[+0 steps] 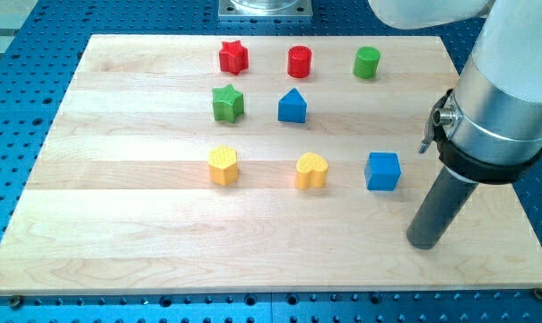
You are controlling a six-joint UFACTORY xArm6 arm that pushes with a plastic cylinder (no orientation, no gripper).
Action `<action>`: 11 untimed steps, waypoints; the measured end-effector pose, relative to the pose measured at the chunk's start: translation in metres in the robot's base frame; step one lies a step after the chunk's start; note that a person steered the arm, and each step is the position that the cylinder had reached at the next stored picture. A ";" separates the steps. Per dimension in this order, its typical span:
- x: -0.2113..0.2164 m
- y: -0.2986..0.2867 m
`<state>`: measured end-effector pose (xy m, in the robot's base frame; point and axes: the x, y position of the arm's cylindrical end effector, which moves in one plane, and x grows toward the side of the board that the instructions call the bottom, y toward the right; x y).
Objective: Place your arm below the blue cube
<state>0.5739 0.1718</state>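
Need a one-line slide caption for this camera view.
My tip rests on the wooden board, toward the view's bottom right of the blue cube and apart from it; seven other blocks lie untouched.

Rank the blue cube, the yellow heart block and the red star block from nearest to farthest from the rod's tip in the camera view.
From my tip:
1. Blue cube, just up and to the view's left.
2. Yellow heart block, mid-board.
3. Red star block, near the view's top.

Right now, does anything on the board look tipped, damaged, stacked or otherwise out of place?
Nothing stands out. All eight blocks sit flat and apart on the wooden board, none stacked or touching. My tip rests on the board toward the view's bottom right of the blue cube, clear of it.
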 end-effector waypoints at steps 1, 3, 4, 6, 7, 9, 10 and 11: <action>0.000 0.000; -0.004 0.000; -0.008 0.000; -0.016 0.000; -0.019 0.000; -0.019 -0.005; -0.019 -0.016; -0.019 -0.024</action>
